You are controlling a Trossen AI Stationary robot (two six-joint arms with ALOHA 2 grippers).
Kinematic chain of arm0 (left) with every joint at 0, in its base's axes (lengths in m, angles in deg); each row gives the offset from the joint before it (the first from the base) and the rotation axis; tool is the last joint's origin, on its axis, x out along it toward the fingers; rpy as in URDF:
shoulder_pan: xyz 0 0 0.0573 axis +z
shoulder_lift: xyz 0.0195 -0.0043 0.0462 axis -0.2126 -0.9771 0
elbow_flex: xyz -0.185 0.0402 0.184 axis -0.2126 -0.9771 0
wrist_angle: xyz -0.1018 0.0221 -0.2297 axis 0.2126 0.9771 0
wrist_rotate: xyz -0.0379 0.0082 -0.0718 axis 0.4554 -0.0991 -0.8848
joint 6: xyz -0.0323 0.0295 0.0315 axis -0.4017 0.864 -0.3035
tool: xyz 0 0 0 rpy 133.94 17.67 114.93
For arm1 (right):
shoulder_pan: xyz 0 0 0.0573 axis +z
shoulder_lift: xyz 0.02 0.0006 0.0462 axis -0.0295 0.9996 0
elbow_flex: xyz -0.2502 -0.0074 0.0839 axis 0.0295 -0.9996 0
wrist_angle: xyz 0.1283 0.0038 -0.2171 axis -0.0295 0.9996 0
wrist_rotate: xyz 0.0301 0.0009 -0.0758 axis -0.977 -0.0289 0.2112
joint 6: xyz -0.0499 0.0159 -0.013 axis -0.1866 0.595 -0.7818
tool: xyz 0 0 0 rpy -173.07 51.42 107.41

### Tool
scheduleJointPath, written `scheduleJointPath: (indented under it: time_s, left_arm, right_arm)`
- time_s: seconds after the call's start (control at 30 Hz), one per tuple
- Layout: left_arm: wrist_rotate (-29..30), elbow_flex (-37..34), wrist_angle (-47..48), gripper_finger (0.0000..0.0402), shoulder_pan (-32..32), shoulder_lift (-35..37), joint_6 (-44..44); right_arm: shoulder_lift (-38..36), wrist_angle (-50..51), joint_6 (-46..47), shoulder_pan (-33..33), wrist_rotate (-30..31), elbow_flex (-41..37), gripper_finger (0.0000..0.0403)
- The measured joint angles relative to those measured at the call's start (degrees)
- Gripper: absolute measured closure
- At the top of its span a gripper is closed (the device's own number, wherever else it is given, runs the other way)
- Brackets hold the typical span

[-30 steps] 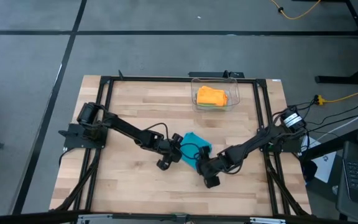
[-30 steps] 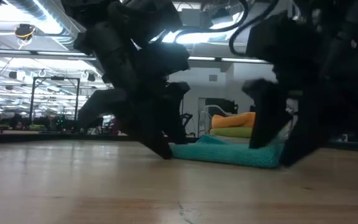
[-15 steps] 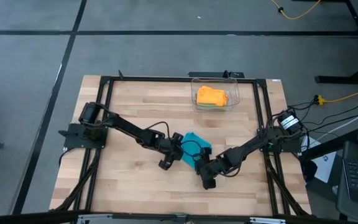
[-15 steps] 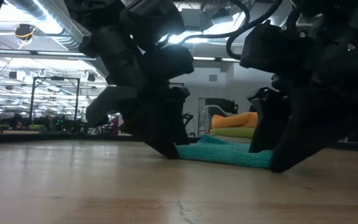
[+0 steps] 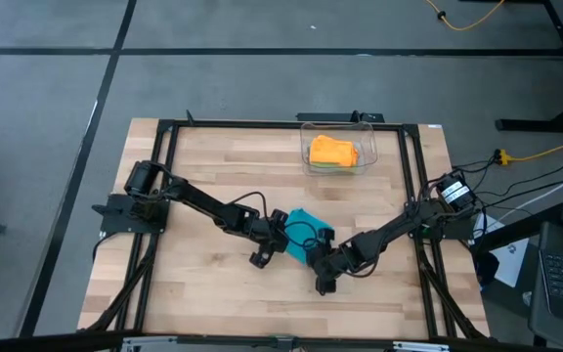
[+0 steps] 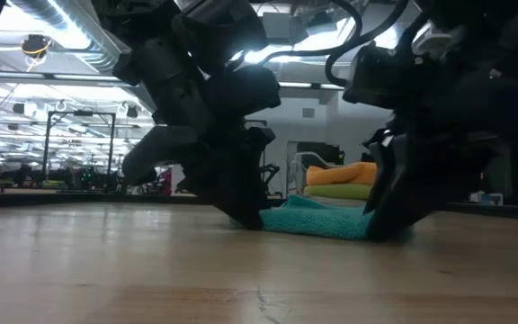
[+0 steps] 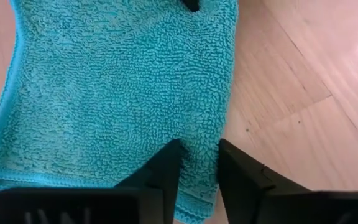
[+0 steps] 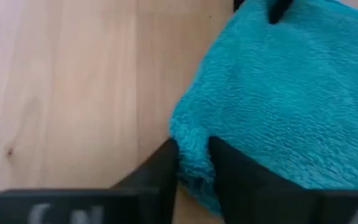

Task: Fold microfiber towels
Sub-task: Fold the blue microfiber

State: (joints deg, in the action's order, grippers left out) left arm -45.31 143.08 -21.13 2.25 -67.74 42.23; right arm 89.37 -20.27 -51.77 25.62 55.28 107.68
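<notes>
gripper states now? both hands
Left hand: part open, closing on the teal towel, around its edge.
Right hand: part open, closing on the teal towel, around a corner.

**Hidden and cut-off bits around the teal towel**

From above, the two dark arms cover part of the teal towel [image 5: 310,227], and the left pincer [image 5: 280,239] and right pincer [image 5: 318,262] are too small to show how they stand. In the bin [image 5: 365,135], the orange towel [image 5: 332,151] sits on top, so only a thin green edge of the green towel [image 5: 330,167] peeks out, and whatever lies under it cannot be seen. From desk height, the arms block both ends of the teal towel. In each wrist picture the towel runs off the edge, and the cloth between the still-open fingers [image 7: 166,168] is partly hidden.
</notes>
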Motion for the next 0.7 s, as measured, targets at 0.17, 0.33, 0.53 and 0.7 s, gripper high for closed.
scheduleJointPath:
  time_s: [0.17, 0.33, 0.53, 0.7]
  left_arm:
    - [0.5, 0.0, 0.0, 0.0339, 0.0, -0.1, -1.9]
    - [1.7, -0.1, 0.0, 0.0392, -0.4, 0.3, -6.8]
    - [4.4, -0.4, 2.0, 0.0400, -2.8, 2.8, -12.3]
    - [5.4, -0.3, 4.3, 0.0401, -5.7, 5.9, -20.0]
  right_arm:
    - [0.0, 0.4, 2.7, -0.1, 1.1, -0.1, 0.0379]
    - [0.0, 0.3, 4.5, -0.1, 1.3, -0.1, 0.0384]
    - [0.5, 3.8, 2.9, 1.2, 3.0, 3.7, 0.0392]
    - [0.6, 11.8, 2.9, 3.0, 3.8, 8.7, 0.0392]
